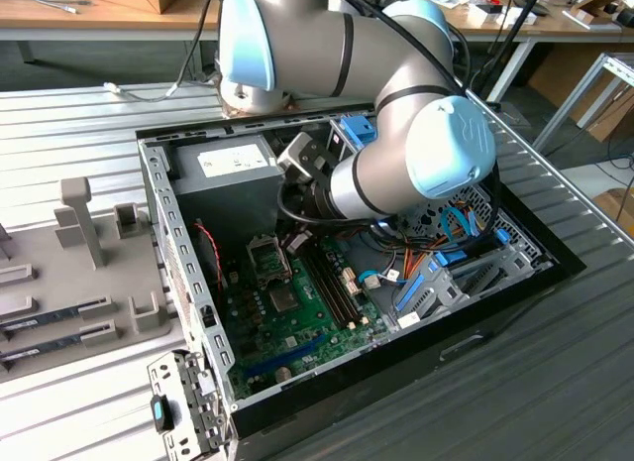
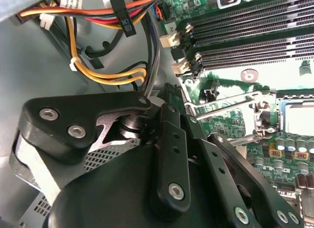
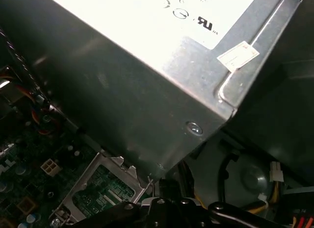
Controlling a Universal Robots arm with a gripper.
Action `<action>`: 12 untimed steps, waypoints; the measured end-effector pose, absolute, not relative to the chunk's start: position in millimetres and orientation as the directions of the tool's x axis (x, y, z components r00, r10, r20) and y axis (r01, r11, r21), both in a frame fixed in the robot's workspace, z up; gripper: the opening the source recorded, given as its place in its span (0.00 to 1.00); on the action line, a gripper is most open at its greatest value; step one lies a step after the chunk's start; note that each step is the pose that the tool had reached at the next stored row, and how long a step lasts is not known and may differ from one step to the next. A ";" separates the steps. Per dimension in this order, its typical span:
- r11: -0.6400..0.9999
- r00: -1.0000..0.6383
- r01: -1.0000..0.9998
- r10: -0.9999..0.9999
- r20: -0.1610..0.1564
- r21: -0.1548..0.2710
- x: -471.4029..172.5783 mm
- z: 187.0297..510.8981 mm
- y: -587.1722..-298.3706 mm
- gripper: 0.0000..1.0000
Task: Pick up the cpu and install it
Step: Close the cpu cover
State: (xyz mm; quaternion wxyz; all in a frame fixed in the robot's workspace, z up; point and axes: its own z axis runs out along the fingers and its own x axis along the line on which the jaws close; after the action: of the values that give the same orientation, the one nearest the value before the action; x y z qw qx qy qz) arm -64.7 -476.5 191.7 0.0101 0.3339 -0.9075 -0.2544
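ribbed metal table (image 1: 555, 332) | wood benches (image 1: 99, 15) behind | open case (image 1: 163, 203) on it | white label (image 1: 236, 162) on PSU (image 1: 213, 191) | gripper (image 2: 167, 103) over board (image 1: 297, 327), can't tell its grip

Silver arm (image 1: 362, 188), blue caps (image 1: 454, 144), black end effector (image 2: 169, 95)

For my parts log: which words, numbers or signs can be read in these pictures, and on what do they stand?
The power supply label: the "RU" mark (R reversed); other print can't be read.
The small sticker: blurred.
The board: print too small.
No other text reads clearly.
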 end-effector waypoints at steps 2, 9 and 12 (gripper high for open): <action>0.647 -0.777 -0.601 -0.611 -0.152 0.469 -64.9 191.2 -477.1 0.11; 0.647 -0.777 -0.601 -0.611 -0.152 0.469 -70.2 189.7 -479.6 0.11; 0.647 -0.777 -0.601 -0.611 -0.152 0.468 -71.1 189.8 -480.1 0.11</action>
State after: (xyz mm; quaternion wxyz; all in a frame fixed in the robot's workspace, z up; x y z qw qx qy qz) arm -71.1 -480.1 189.8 0.0097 0.3341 -0.9075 -0.2545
